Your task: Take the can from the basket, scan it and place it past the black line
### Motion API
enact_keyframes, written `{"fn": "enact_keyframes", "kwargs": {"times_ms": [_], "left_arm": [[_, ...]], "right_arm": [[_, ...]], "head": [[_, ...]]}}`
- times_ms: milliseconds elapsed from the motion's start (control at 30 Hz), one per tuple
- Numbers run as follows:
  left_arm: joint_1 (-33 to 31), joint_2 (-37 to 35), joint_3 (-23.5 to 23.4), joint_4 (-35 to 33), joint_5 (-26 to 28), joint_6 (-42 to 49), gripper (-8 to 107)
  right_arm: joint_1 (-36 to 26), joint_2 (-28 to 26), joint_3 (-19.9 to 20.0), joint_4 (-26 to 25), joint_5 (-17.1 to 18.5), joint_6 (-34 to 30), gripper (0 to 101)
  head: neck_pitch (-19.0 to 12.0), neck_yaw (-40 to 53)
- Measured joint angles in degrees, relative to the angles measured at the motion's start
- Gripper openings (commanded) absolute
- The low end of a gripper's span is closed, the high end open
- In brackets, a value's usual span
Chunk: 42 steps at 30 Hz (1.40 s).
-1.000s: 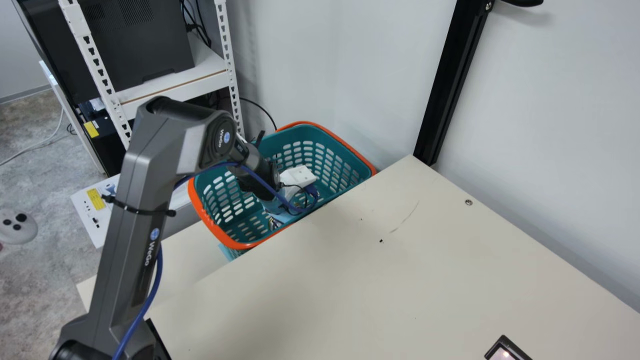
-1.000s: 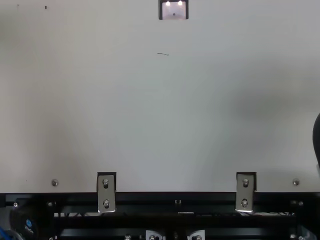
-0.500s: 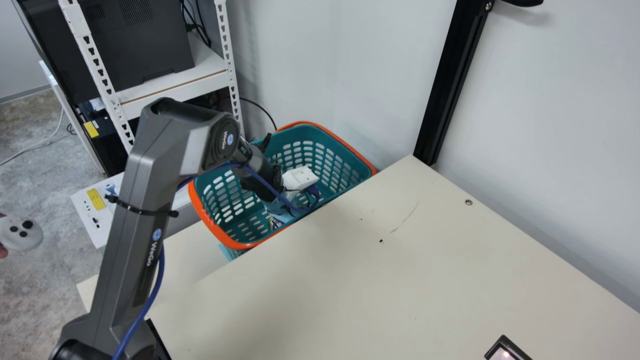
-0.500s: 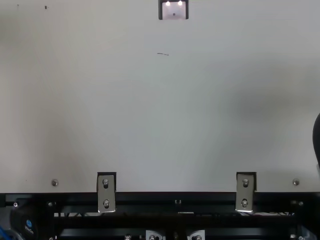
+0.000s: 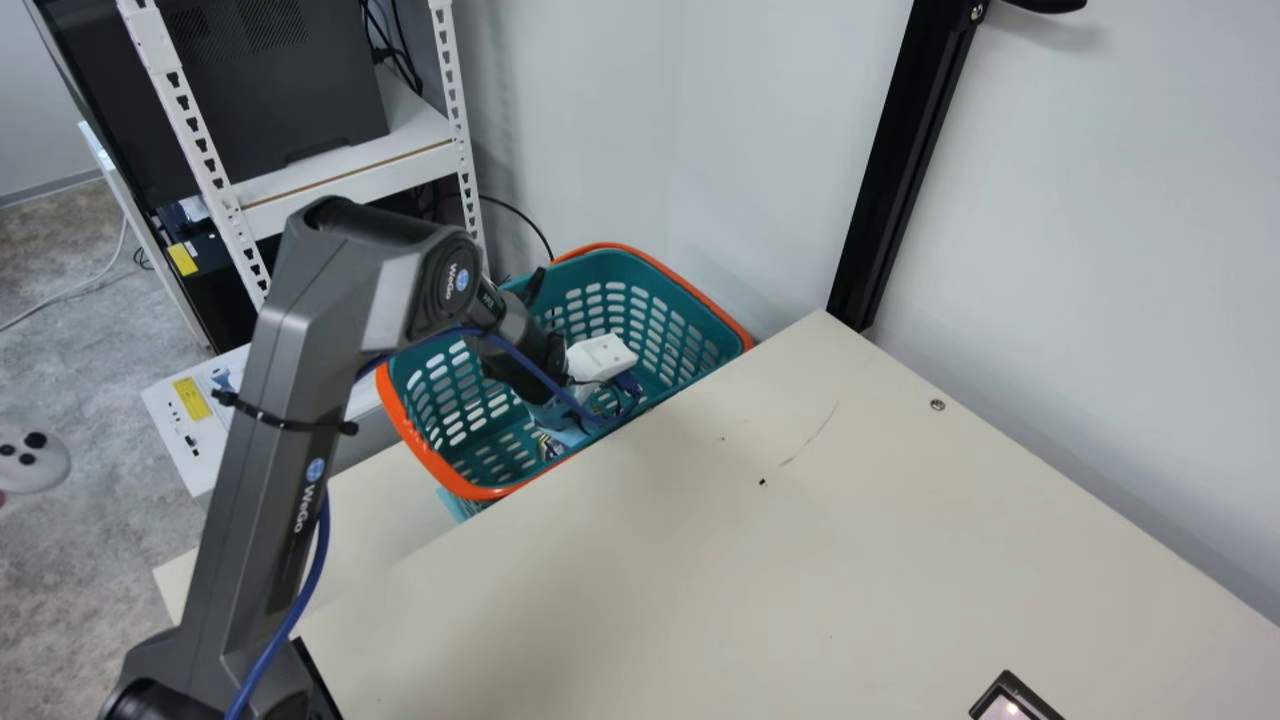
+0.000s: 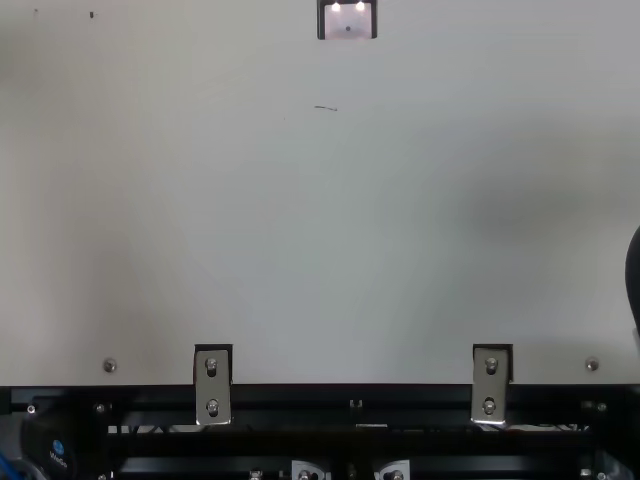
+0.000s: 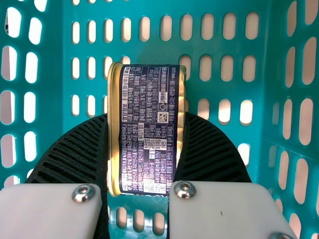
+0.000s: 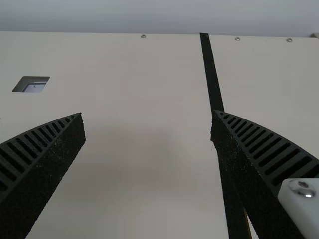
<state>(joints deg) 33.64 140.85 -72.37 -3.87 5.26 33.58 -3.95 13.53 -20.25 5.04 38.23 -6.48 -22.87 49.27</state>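
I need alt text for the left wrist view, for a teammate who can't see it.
The can, dark-labelled with gold-coloured rims, is held end to end between the left arm's black ribbed jaws, which are closed on it. Dense pale print covers the label facing the camera. Behind are the slotted teal walls of the basket.

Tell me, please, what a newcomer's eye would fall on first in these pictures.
Probably the teal basket with its orange rim, beside the cream table, with the grey left arm bent over it. Inside, the dark blue can with gold edges sits between the jaws of the left gripper. The black line also stands out against the pale tabletop.
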Motion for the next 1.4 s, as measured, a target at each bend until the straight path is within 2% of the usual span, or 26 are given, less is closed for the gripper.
{"fn": "enact_keyframes", "kwargs": {"times_ms": [500, 1067, 1400], "left_arm": [[-0.70, -6.59, 4.40, 3.87, -3.42, -5.12, 10], [-0.60, -17.88, 9.67, 9.67, -3.57, -11.43, 10], [-1.72, -23.38, 11.42, 7.43, -2.50, -13.80, 10]], "right_arm": [[0.00, 0.00, 0.00, 0.00, 0.00, 0.00, 101], [0.00, 0.00, 0.00, 0.00, 0.00, 0.00, 101], [0.00, 0.00, 0.00, 0.00, 0.00, 0.00, 101]], "head": [[-0.29, 0.00], [-0.29, 0.00], [0.00, 0.00]]}}
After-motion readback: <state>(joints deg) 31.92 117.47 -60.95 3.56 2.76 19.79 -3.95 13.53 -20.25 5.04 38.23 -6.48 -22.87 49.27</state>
